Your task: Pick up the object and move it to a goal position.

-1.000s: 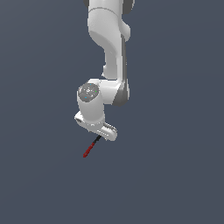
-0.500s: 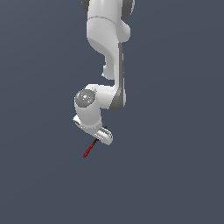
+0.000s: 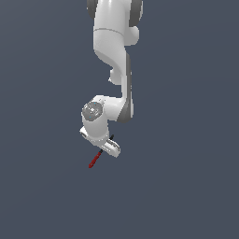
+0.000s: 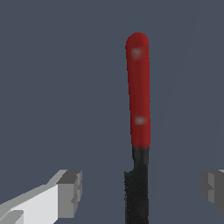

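The object is a thin knife-like stick lying on the flat grey ground, its red handle sticking out toward the exterior view's left from under my hand. In the wrist view the red handle runs into a black blade. My gripper is open. One grey fingertip stands on one side of the blade and the other on the opposite side, both well apart from it. In the exterior view my gripper sits low over the blade end, and a bit of black blade shows behind the hand.
The white arm comes down from the top of the exterior view. Plain grey ground surrounds the object, with no other things in sight.
My hand has come down and slightly toward the exterior view's left, closer over the object. The object has stayed where it was.
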You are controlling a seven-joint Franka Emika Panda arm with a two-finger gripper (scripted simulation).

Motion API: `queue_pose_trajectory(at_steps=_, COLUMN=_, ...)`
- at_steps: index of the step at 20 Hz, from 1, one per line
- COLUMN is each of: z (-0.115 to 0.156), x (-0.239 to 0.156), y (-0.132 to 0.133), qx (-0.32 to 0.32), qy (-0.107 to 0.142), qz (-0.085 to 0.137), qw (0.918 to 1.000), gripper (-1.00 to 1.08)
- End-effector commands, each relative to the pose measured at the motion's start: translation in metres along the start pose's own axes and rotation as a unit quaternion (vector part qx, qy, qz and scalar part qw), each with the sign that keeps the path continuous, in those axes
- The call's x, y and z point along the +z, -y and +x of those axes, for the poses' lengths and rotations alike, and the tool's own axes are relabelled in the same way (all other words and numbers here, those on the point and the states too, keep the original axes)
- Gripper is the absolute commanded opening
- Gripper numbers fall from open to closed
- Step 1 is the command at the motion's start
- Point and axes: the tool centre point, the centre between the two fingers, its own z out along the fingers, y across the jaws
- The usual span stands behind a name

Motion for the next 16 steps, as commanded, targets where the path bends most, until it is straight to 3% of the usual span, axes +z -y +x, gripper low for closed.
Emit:
queue_pose_trajectory(at_steps=1, z=-0.0003, x=0.0119, y=-0.0003, qx=0.001, qy=0.0, qz=0.0, qw=1.0, gripper=1.0)
queue_pose_trajectory(at_steps=7, z=0.0009, x=0.0209, y=0.0004, qx=0.001, qy=0.0, qz=0.0, qw=1.0, gripper=1.0)
queue_pose_trajectory(at_steps=8, z=0.0009, x=0.0209, y=0.0004, qx=0.001, qy=0.0, qz=0.0, qw=1.0, gripper=-1.0)
queue_pose_trajectory(at_steps=16, z=0.0009, x=0.0209, y=0.0004, qx=0.001, qy=0.0, qz=0.0, qw=1.0, gripper=-1.0)
